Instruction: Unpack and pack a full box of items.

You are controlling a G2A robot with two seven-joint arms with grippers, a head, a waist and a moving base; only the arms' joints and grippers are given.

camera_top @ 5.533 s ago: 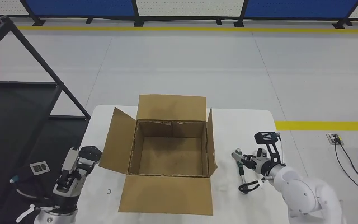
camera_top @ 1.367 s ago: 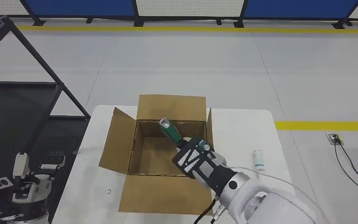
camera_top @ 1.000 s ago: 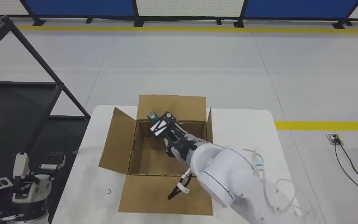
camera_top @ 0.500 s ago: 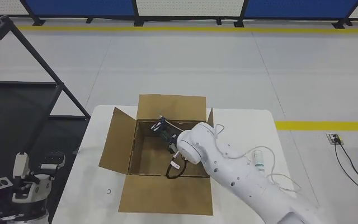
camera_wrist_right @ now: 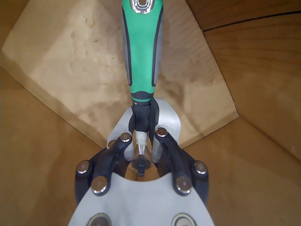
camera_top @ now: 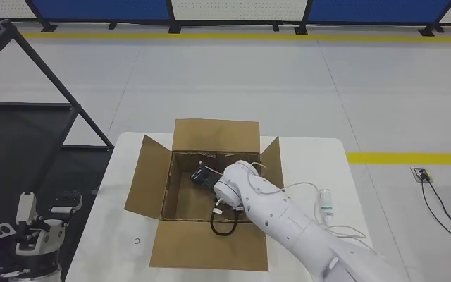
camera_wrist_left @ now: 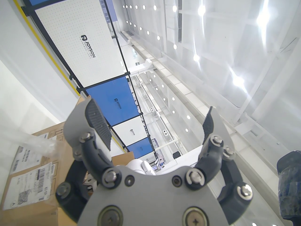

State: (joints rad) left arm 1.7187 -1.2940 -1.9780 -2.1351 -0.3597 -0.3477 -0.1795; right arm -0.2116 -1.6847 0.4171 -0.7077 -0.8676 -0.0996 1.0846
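The packing half of the task is judged to be in hand; in the top view the cardboard box (camera_top: 211,243) is seen standing open at the centre of the frame, flaps spread, and the right arm is seen reaching down into it from the lower right; the right gripper (camera_wrist_right: 143,118) is clamped on the dark neck of a green-handled ratchet wrench, whose handle is pointed ahead of the fingers toward the box's brown floor, near where floor and walls meet; whether the handle tip is touching the cardboard cannot be told; a small white bottle (camera_top: 325,200) is left lying on the table at the right of the box, apart from it; the left gripper (camera_wrist_left: 155,128) is held with its fingers spread wide and nothing between them, aimed up at the ceiling; the next move is judged to call for the tool to be lowered until it is laid on the floor, the fingers to be parted, and the arm to be drawn straight up so that the flaps are not caught; the bottle is then likely to be fetched.
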